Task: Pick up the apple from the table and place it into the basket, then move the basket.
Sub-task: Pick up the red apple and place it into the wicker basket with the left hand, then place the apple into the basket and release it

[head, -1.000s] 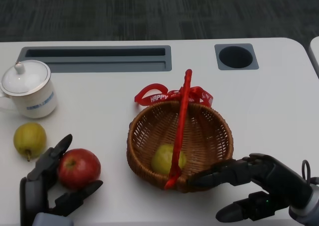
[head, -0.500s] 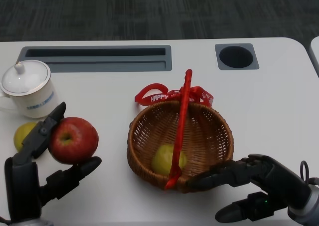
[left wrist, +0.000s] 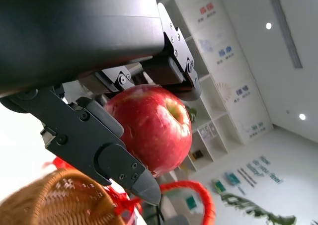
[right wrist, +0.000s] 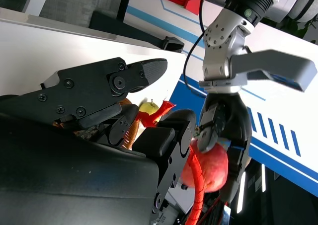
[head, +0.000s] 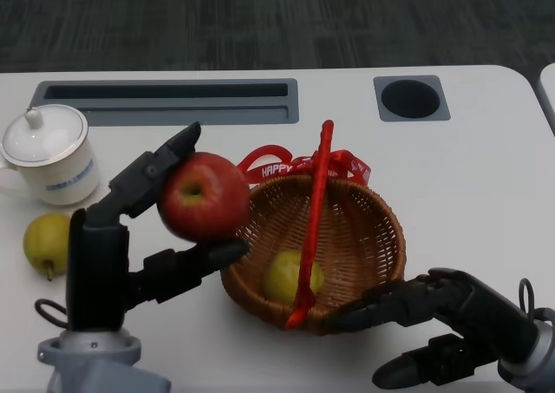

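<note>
Left hand (head: 130, 237) grasps the red apple (head: 203, 196) aloft beside the basket's (head: 364, 204) left rim for release, while the empty right hand (head: 451, 324), fingers apart, steadies its near side.

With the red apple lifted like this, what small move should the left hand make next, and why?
Probably carry the apple a little further toward the robot's right, over the basket opening, before lowering. The left hand holds it above the table beside the basket's near-left rim, not over the bowl. It should stay on the left side of the red handle, clear of the green fruit inside.
</note>
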Motion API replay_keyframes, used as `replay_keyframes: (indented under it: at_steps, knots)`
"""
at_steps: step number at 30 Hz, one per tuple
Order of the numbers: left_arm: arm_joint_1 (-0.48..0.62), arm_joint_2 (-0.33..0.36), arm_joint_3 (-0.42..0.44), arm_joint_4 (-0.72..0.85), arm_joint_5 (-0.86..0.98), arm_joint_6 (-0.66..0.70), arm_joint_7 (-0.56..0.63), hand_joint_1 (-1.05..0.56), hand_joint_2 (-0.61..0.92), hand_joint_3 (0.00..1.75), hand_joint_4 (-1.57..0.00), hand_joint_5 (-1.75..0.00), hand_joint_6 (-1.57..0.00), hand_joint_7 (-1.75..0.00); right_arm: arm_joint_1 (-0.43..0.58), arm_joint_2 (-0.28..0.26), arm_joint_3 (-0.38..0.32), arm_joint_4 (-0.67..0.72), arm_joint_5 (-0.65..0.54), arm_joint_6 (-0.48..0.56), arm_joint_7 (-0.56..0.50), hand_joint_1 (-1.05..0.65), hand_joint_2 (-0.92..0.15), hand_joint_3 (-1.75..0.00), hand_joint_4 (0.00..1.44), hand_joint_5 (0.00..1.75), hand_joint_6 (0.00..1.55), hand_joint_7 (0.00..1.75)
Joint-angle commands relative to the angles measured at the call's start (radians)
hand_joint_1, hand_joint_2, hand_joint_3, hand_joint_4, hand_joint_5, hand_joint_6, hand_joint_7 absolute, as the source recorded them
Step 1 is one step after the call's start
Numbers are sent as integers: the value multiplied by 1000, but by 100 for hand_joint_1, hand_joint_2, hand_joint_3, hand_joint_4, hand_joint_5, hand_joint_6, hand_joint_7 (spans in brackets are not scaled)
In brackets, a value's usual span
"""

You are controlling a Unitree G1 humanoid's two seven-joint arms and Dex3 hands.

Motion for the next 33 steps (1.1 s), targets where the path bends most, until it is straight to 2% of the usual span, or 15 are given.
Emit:
replay_keyframes:
  at_steps: [1, 7, 16, 19, 22, 28, 31, 33]
  knots:
    - [-37, -5, -26, -18, -45, 60, -58, -19, 83, 0, -127, -1, -109, 0, 0, -3, -3, 0, 12, -9, 2, -28, -91, 0, 85, 0, 80, 0]
    - [-123, -2, -54, 77, -22, 113, -103, -25, 83, 0, -123, 0, -109, -1, 6, -2, -5, -4, 13, -20, -1, -28, -90, 0, 86, 1, 81, 0]
    - [-264, -2, -69, 358, -15, 60, -126, -22, 81, 0, -128, -2, -111, -1, 14, 1, -6, -11, 17, -22, -5, -28, -90, 0, 86, 0, 81, 0]
    - [-302, 6, -70, 437, -3, 39, -120, -25, 81, 0, -124, -1, -110, -1, 16, 3, -6, -11, 18, -23, -7, -28, -90, 0, 87, 0, 81, 0]
    - [-318, 24, -80, 456, 25, 63, -125, -29, 81, 0, -104, 0, -93, 0, 16, 2, -6, -11, 20, -23, -6, -28, -90, 0, 87, 0, 81, 0]
    - [-325, 84, -121, 415, 115, 128, -149, -58, 81, 0, -42, 0, -42, 0, 15, 0, -11, -6, 18, -26, -10, -28, -91, 0, 87, 0, 81, 0]
    - [-329, 102, -134, 398, 131, 141, -158, -74, 82, 0, -21, 0, -30, 0, 11, 1, -12, -4, 19, -26, -10, -28, -91, 0, 87, 0, 82, 0]
    - [-332, 111, -140, 386, 134, 146, -164, -84, 84, 1, -12, 0, -25, 0, 10, -1, -13, -6, 18, -24, -11, -28, -90, 0, 87, 0, 82, 0]
